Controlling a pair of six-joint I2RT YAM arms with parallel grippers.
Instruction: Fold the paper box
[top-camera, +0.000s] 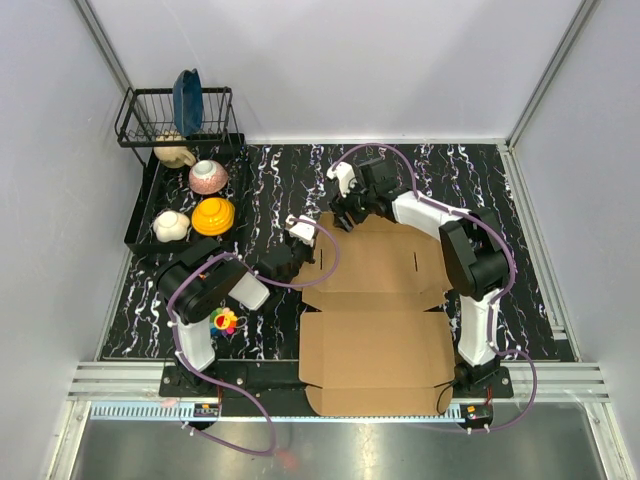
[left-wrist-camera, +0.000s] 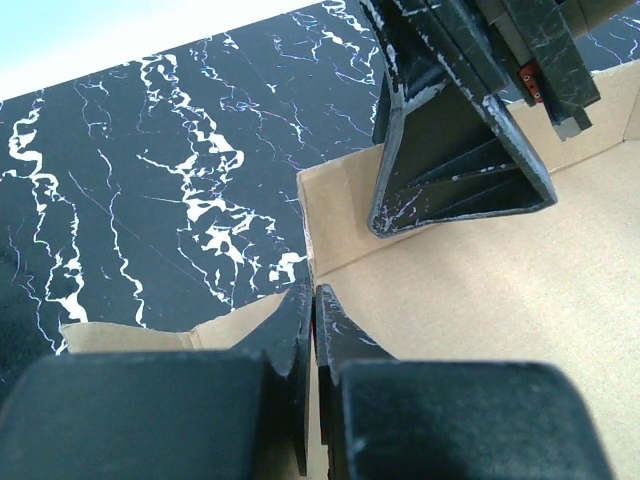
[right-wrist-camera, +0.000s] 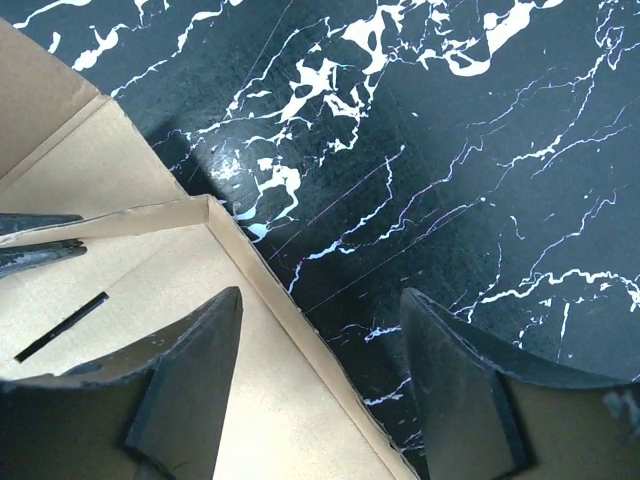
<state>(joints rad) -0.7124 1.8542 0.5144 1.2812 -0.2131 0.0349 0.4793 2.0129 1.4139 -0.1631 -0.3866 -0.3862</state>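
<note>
The paper box (top-camera: 375, 320) lies mostly flat in the middle of the marbled table, a large brown die-cut sheet. My left gripper (top-camera: 300, 242) is at its left side. In the left wrist view the left gripper (left-wrist-camera: 315, 305) is shut on the thin raised edge of the box's side flap (left-wrist-camera: 308, 230). My right gripper (top-camera: 345, 212) is at the back left corner. In the right wrist view the right gripper (right-wrist-camera: 320, 310) stands open astride the box's back edge (right-wrist-camera: 290, 310), one finger over cardboard and the other over the table. The right gripper's finger (left-wrist-camera: 460, 170) shows close in front of the left one.
A black tray (top-camera: 140, 225) at the back left holds a pink bowl (top-camera: 208, 177), a yellow bowl (top-camera: 213, 216) and a white bowl (top-camera: 171, 226). Behind it a wire rack (top-camera: 175, 105) holds a blue plate (top-camera: 187, 100). A small colourful toy (top-camera: 224, 321) lies by the left arm's base.
</note>
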